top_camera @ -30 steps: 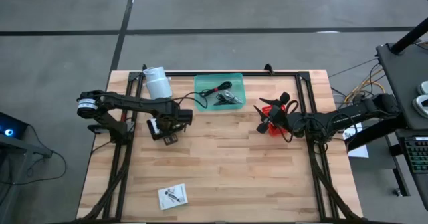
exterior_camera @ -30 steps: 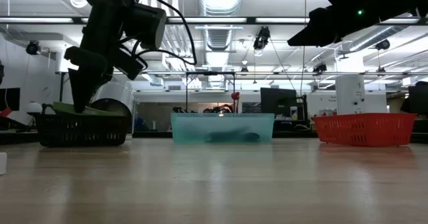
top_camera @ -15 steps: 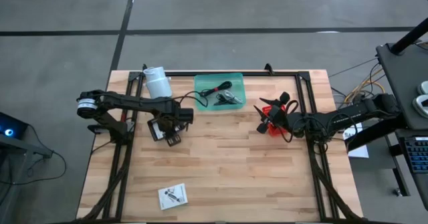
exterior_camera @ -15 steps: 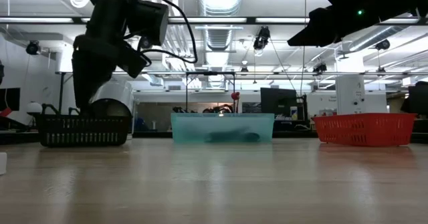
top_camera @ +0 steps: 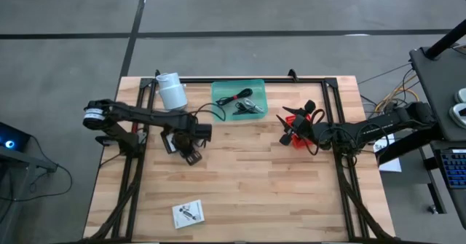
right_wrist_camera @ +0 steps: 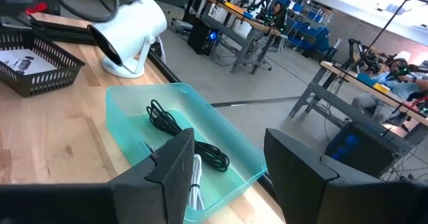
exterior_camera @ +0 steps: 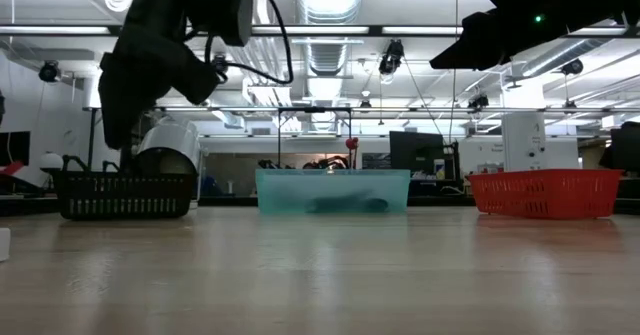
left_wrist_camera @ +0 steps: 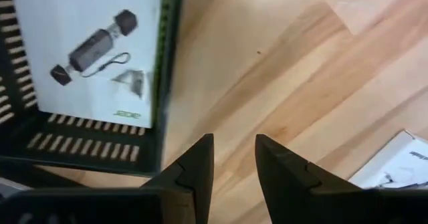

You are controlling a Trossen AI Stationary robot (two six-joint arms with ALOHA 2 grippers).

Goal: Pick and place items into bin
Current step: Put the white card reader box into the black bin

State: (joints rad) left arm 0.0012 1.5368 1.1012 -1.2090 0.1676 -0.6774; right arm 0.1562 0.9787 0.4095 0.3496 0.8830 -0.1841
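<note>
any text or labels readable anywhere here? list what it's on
White packet in the black basket: small logo under the product drawing, too blurred to read.
White packet on the table: black print, too small to read.
Second packet edge: print too blurred to read.
Nothing else legible.

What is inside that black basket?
A white packet with black print lies flat in the black basket. Whatever is under the packet is hidden.

Pale wooden table (top_camera: pixel 262 178) is showing smooth planks; translucent teal plastic bin (right_wrist_camera: pixel 221 134) is gleaming; black plastic basket (left_wrist_camera: pixel 87 150) is looking matt
</note>
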